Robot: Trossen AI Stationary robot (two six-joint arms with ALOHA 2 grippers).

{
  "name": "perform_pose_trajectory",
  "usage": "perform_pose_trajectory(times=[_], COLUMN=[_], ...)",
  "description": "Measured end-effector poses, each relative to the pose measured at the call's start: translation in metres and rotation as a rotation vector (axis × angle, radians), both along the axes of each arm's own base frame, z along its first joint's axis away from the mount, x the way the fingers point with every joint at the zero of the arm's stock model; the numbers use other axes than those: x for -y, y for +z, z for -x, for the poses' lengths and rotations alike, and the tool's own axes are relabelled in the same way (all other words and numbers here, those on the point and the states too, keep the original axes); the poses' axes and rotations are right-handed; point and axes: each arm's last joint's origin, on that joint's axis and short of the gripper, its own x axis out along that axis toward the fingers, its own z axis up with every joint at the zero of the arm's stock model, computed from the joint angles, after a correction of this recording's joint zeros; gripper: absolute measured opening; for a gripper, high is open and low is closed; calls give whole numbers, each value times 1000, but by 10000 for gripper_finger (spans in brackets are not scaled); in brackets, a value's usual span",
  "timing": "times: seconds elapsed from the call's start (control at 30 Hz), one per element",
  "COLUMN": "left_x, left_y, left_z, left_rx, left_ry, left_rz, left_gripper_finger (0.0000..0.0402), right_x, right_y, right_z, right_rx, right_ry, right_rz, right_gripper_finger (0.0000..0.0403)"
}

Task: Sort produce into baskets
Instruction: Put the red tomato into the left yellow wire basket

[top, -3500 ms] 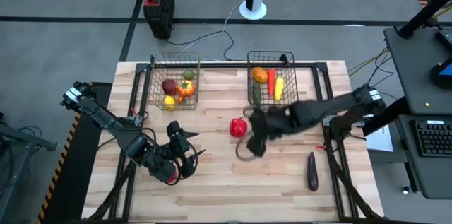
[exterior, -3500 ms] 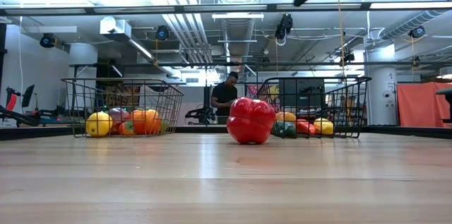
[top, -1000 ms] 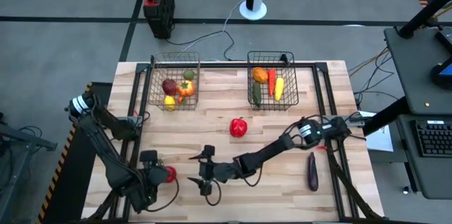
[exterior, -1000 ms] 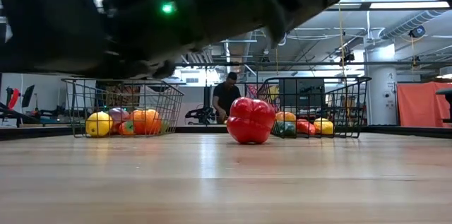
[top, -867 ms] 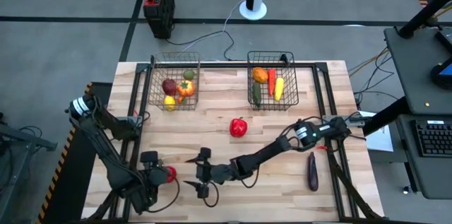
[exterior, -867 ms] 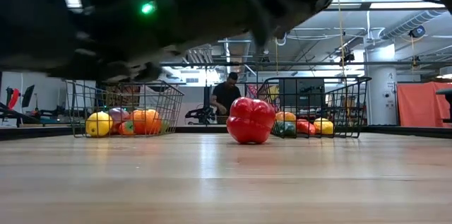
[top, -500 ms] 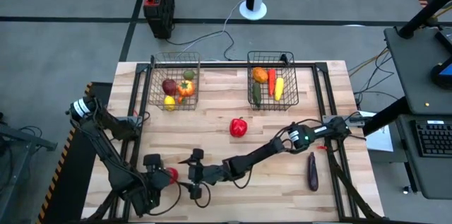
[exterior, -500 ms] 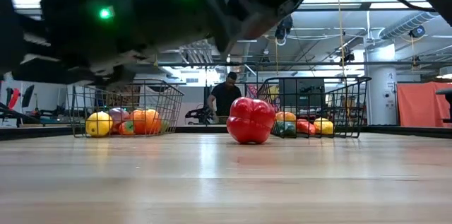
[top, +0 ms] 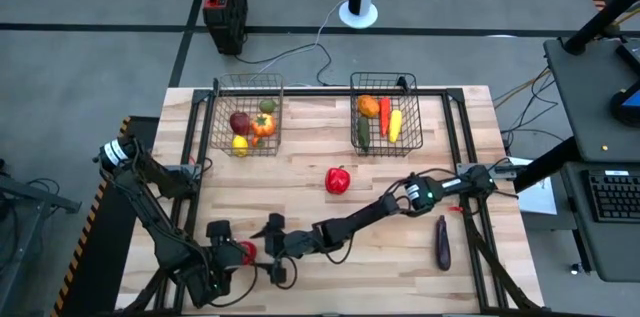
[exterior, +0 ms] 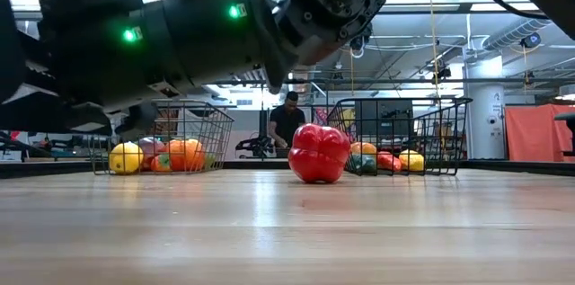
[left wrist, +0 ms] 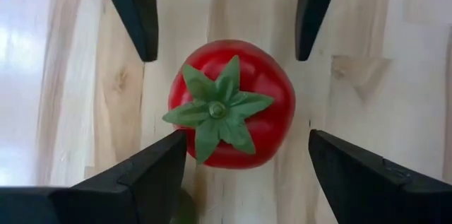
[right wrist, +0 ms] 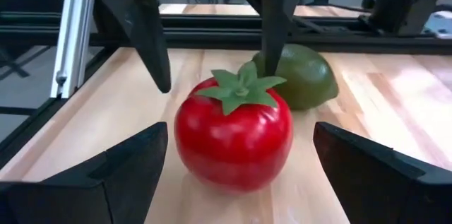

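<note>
The wooden counter [top: 400,277] carries 2 wire baskets at its far edge: the left basket [top: 245,117] holds a yellow, a dark red and an orange piece, the right basket [top: 385,112] a cucumber, a red chili pepper, a corn cob and an orange piece. A red bell pepper [top: 338,179] sits mid-counter and an eggplant [top: 442,242] lies near the right edge.

Both arms meet near the front-left corner. The left gripper [top: 232,253] hangs directly over the tomato [left wrist: 229,104], jaws spread with its fingers [left wrist: 134,12] on either side, not touching. The right gripper [top: 272,249], jaws also spread wide, faces the same tomato from the side. A lime [right wrist: 300,75] lies just behind it.

Only 1 gripper should take the tomato, probably; the other should back away first, since 2 sets of fingers crowd it. The counter's left edge is close, while the middle is open toward the baskets.
</note>
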Motion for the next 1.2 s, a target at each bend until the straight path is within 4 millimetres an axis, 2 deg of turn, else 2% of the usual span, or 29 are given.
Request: perform_pose_trajectory(times=[0.47, 0.87, 0.97, 1.1, 1.2], left_x=[-6, -7, -7, -6, -6], left_y=[-10, -13, -13, -13, -13], left_z=[3, 3, 3, 2, 2], left_rx=[7, 24, 26, 34, 40], left_ry=[8, 10, 10, 16, 17], left_rz=[-33, -38, -37, -31, -27], left_gripper_finger=[278, 257, 253, 251, 251], right_x=[4, 7, 7, 8, 8], right_y=[-5, -7, -15, -38, -40], right_z=[1, 2, 1, -1, -1], right_rx=[-18, 20, 51, 51, 44], right_ry=[21, 24, 22, -7, -8], right_rz=[-21, 29, 19, 19, 10], right_gripper_finger=[347, 347, 347, 347, 347])
